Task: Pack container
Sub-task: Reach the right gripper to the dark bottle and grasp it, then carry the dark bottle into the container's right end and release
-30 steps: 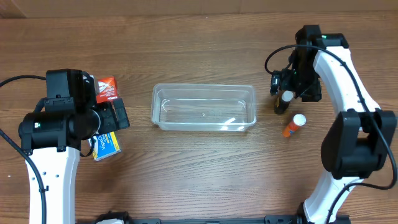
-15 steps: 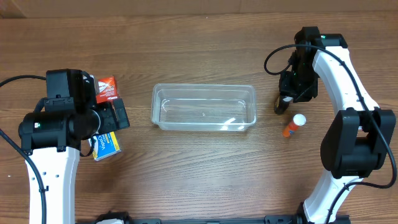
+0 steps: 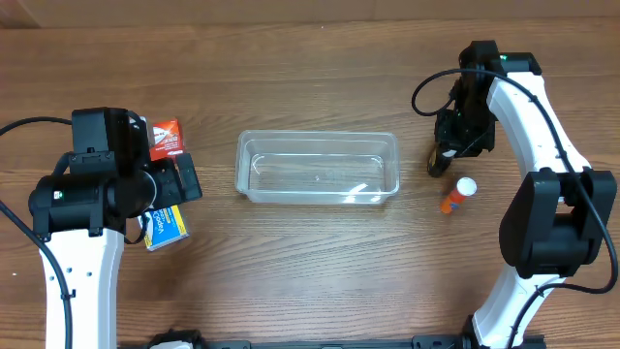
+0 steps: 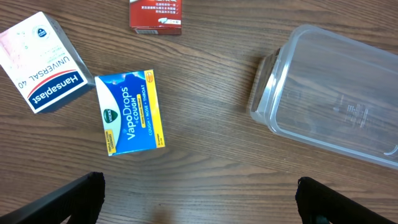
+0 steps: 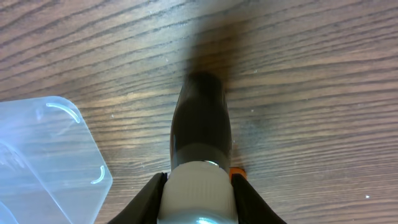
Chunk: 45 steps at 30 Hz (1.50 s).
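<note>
The container (image 3: 319, 137), a clear shallow tub, lies at the table's centre with nothing in it; its corners also show as the container (image 4: 263, 87) and the container (image 5: 93, 163). To its right stands a dark bottle (image 3: 438, 166) with a white cap. My right gripper (image 3: 450, 145) comes down over it, and in the right wrist view the right gripper (image 5: 198, 194) is shut on the cap of the bottle (image 5: 201, 121). My left gripper (image 4: 199, 193) hangs open over bare wood, left of the tub.
An orange bottle (image 3: 458, 195) with a white cap lies just in front of the dark one, slightly to the right. By the left arm lie a red box (image 4: 155, 15), a blue VapoDrops box (image 4: 130, 112) and a white Hansaplast box (image 4: 42, 63).
My right gripper's fingers have closed from wide open onto the dark bottle's white cap. The left arm and the boxes have not moved.
</note>
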Each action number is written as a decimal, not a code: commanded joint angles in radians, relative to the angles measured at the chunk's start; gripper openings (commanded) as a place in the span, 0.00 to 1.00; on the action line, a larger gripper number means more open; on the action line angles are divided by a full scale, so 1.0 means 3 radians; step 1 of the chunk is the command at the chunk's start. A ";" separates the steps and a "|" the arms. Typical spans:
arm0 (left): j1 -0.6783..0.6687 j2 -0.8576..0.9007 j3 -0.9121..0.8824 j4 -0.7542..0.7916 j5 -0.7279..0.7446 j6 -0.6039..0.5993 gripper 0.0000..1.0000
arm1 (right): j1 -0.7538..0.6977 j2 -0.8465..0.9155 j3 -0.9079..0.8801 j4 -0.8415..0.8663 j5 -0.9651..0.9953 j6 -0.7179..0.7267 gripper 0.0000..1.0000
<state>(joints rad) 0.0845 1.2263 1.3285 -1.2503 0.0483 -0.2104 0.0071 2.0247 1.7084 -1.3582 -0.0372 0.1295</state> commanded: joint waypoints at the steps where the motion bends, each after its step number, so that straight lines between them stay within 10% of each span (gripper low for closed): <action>1: -0.0022 -0.0001 0.0084 -0.0004 -0.0046 0.0014 1.00 | -0.0003 -0.0072 0.0273 -0.0062 0.0070 -0.0006 0.04; 14: -0.0022 -0.0001 0.0084 0.0019 -0.0046 0.0014 1.00 | 0.1097 -0.1122 0.1101 -0.0758 0.0070 0.0688 0.04; 29: -0.0022 -0.0001 0.0084 0.0015 -0.0046 0.0014 1.00 | 0.1363 -0.1082 -0.0540 0.0674 0.0432 0.1030 0.04; 45: -0.0022 -0.0001 0.0084 0.0017 -0.0046 0.0014 1.00 | 0.1363 -0.0647 -0.0571 0.0900 0.0596 0.1034 0.04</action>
<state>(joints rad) 0.0845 1.2263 1.3296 -1.2453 0.0414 -0.2104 0.4187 1.8378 1.5352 -1.1034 0.1200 0.4335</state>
